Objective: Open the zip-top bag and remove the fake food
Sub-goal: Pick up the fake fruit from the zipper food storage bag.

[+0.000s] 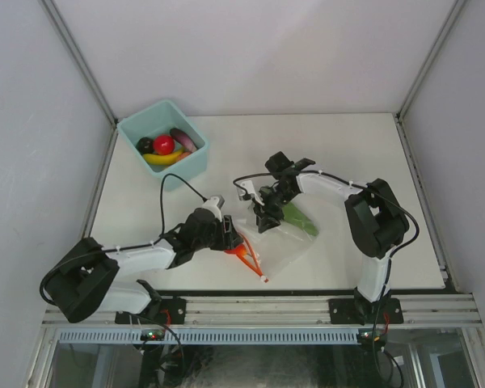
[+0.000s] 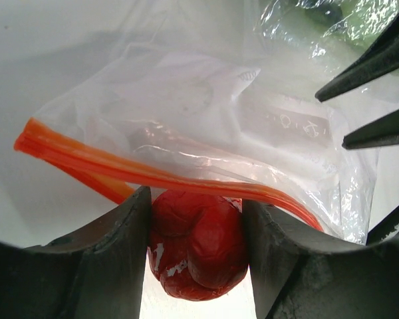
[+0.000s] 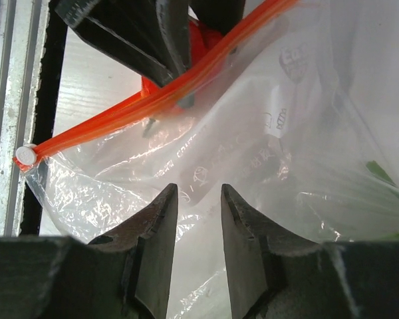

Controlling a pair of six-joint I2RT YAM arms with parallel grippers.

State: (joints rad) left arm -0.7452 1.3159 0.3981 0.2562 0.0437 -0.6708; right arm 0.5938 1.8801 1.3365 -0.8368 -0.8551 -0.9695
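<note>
The left arm [image 1: 141, 257] and the right arm [image 1: 330, 184] are built alike, with smooth white shells between bulky black joint housings [image 1: 375, 218]. A thin black cable [image 1: 163, 200] loops off the left arm, and another curls out at the right arm's wrist. Each arm has a black base [image 1: 160, 310]. The left gripper [image 2: 196, 199] has matte dark grey fingers [image 2: 113, 256] with curved inner faces and scuffed edges. The right gripper [image 3: 198, 193] has the same moulded fingers.

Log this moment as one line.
left jaws: gripping red lumpy plastic food piece at orange-red zip strip | right jaws: apart over clear crinkly zip-top bag | green plastic piece: inside bag
</note>
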